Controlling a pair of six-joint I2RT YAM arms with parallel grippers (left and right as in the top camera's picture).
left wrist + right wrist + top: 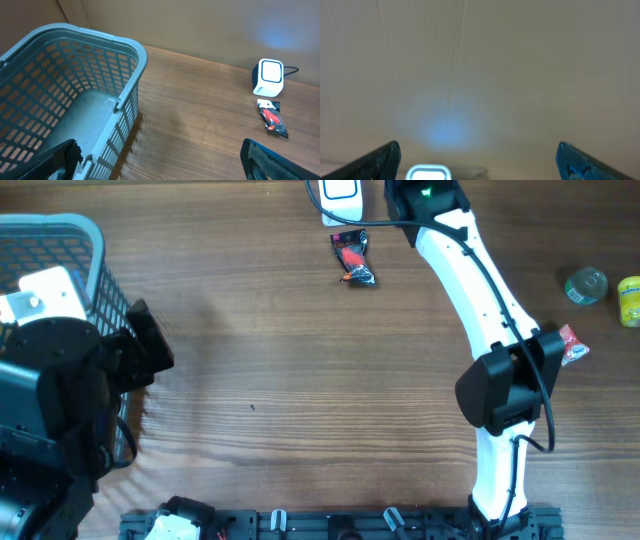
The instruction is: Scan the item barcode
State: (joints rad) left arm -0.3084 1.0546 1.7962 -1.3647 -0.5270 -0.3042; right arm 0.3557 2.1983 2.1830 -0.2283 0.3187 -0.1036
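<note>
Plainly, packet (pixel 353 258) lay flat on table (pixel 300 380), just short of scanner (pixel 340 194), not touching it. My right hand (pixel 477 162) hung beside scanner, fingers spread wide, holding nothing. My left hand (pixel 159 157) was also spread and empty, over basket (pixel 75 90), well apart from scanner. Step, as I judged: pick up packet. Best to come down over its middle, pinch across narrow width, lift level, then turn barcode face toward scanner. Couldn't tell which face carried barcode.

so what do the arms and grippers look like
Right arm: white links, black joints, a black cable along it, a green light near the wrist. Left arm: mostly black housings with a white part. Right fingers look black, left fingers dark.
</note>
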